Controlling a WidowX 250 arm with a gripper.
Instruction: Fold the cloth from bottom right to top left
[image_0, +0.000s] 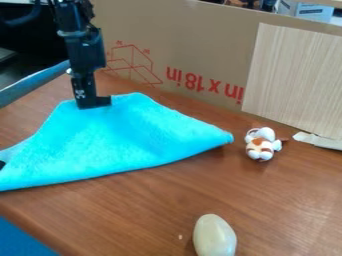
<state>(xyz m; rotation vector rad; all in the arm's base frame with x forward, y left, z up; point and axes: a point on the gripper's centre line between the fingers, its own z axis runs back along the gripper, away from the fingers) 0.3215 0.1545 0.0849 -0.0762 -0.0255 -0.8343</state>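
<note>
The black gripper (94, 104) hangs at the upper left, its tip down at the top edge of the cloth; whether it holds fabric I cannot tell. The bright blue cloth (120, 140) lies on the table in a roughly triangular shape. Its long lower edge runs from the left side of the view up to a rounded corner at the right, and its top edge lies around the gripper's tip. A small dark patch shows at the cloth's far left edge.
On the brown wooden table (267, 200), a small white and brown plush toy (262, 145) sits right of the cloth. A pale egg-shaped object (214, 236) lies near the front. Behind stand a cardboard wall (200, 40) and a light wood-patterned panel (294, 80).
</note>
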